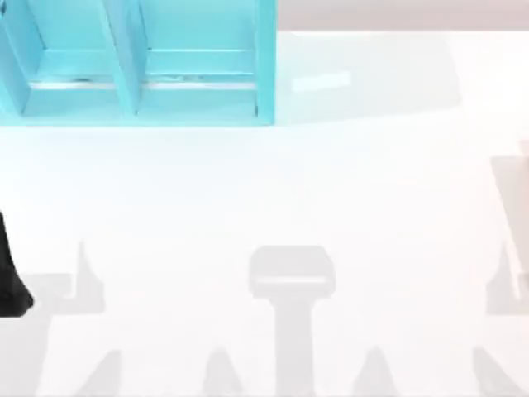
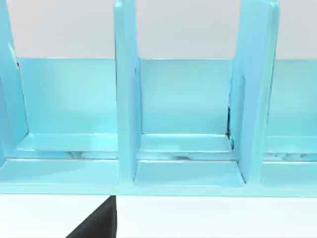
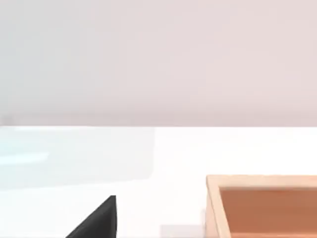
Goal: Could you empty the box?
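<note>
The box (image 3: 214, 208) is a light wooden tray with an orange-brown inside, and just one corner of it enters the right wrist view, resting on the white table. What lies inside it is out of view. A black part of my right gripper (image 3: 97, 221) shows a short way from that corner, not touching it. My left arm (image 1: 11, 277) is a dark shape at the table's left edge in the top view. A black part of my left gripper (image 2: 97, 221) shows above the white table, in front of the cyan shelf.
A cyan shelf unit (image 1: 124, 78) with upright dividers stands at the back left of the table (image 1: 273, 190). The left wrist view faces its compartments (image 2: 185, 148) from close by. Grey shadows of the arms fall along the table's front and right edges.
</note>
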